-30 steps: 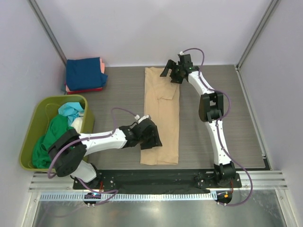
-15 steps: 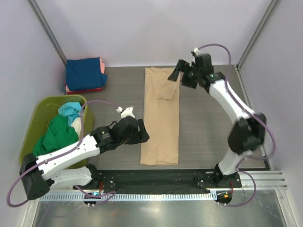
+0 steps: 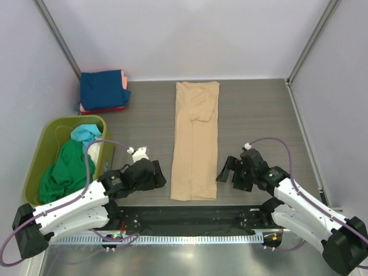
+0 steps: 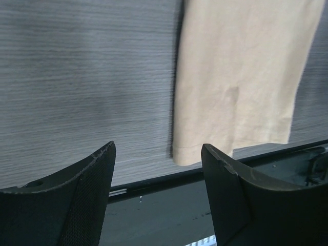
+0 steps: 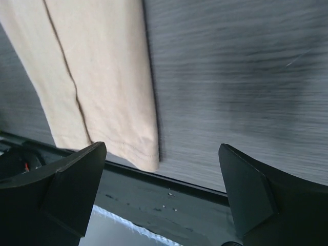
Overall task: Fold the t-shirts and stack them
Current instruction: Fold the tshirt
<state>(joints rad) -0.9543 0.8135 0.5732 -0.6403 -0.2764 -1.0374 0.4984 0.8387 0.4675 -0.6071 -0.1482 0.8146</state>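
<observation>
Jaws stood apart on the left gripper (image 4: 158,151) and right gripper (image 5: 163,151), both empty, flanking the tee (image 3: 195,144) at its near hem. It lay mid-bench (image 3: 259,115) as a long strip, sides folded in. Next, likely: pinch both hem corners and fold toward the collar.

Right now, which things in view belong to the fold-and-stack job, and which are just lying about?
Job: tan tee; folded stack at the far left; green tee and teal tee, both in the bin.
Lying about: bin; table.
</observation>
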